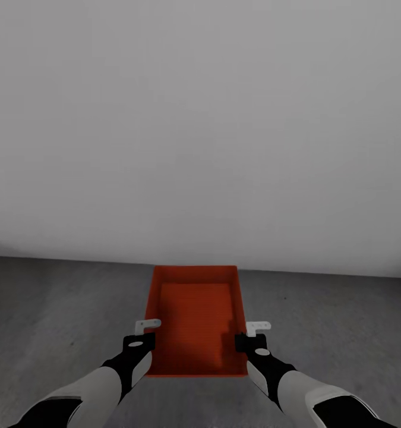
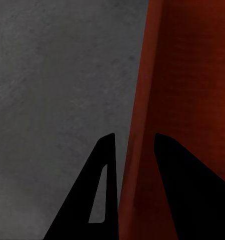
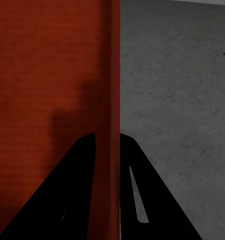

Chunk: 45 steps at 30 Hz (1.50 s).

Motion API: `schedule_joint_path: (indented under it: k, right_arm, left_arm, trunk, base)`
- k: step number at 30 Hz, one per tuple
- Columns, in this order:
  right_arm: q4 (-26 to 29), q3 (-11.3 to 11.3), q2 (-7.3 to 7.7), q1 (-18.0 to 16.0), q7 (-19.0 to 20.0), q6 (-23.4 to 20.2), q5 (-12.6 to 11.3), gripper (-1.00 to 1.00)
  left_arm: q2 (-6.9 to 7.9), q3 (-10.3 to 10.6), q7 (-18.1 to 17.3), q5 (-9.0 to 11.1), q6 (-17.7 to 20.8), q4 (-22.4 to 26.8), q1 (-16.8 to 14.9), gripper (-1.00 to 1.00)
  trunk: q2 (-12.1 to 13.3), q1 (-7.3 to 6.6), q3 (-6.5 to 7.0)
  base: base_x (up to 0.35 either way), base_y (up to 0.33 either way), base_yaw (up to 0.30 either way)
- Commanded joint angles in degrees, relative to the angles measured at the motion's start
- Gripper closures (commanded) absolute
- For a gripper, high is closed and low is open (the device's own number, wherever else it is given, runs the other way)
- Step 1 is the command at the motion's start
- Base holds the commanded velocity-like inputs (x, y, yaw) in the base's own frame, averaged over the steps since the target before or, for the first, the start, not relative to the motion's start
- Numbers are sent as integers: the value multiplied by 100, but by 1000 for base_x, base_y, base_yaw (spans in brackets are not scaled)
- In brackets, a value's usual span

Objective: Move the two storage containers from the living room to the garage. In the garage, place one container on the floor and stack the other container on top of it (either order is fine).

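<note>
Between both claws, storage container (image 1: 195, 318), walls pinched

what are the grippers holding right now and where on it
One storage container: left gripper pinches its left side wall, right gripper its right side wall.

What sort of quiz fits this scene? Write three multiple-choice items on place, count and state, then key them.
1. Where is the orange-red rectangular open-top plastic bin?
A. over the dark grey concrete floor, near the pale grey wall
B. on a shelf
C. on wood planks

2. How many bins show?
A. three
B. one
C. two

3. How do the tools hold it?
A. both hang open and clear of it
B. one pinches an end
C. the left tool and right tool each straddle a long side wall

Key: 1 A, grey concrete surrounds it in the head view; 2 B, a single bin; 3 C, each wrist view shows a wall between two fingers.
</note>
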<state>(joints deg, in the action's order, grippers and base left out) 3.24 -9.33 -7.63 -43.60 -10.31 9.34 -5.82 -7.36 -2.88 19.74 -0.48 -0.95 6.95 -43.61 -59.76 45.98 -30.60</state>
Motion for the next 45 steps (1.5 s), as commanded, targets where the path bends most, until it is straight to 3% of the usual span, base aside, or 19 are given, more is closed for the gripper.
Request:
schedule_joint_path:
  k: [1, 6, 45]
  right_arm:
    - [124, 353, 87, -8, -102, 182, -34, 100]
    - [124, 353, 86, -8, -102, 182, -34, 100]
    - [124, 352, 86, -8, -111, 182, -34, 100]
  left_arm:
    - [183, -66, 29, 39, -10, -18, 3, 100]
    - [183, -64, 29, 39, -10, -20, 2, 100]
    - [183, -68, 38, 44, -10, -27, 3, 100]
  trunk:
    - [-46, 22, -34]
    - [-246, 132, -170]
    - [-246, 132, -533]
  base:
    - [0, 0, 0]
    - [0, 0, 0]
    - [0, 0, 0]
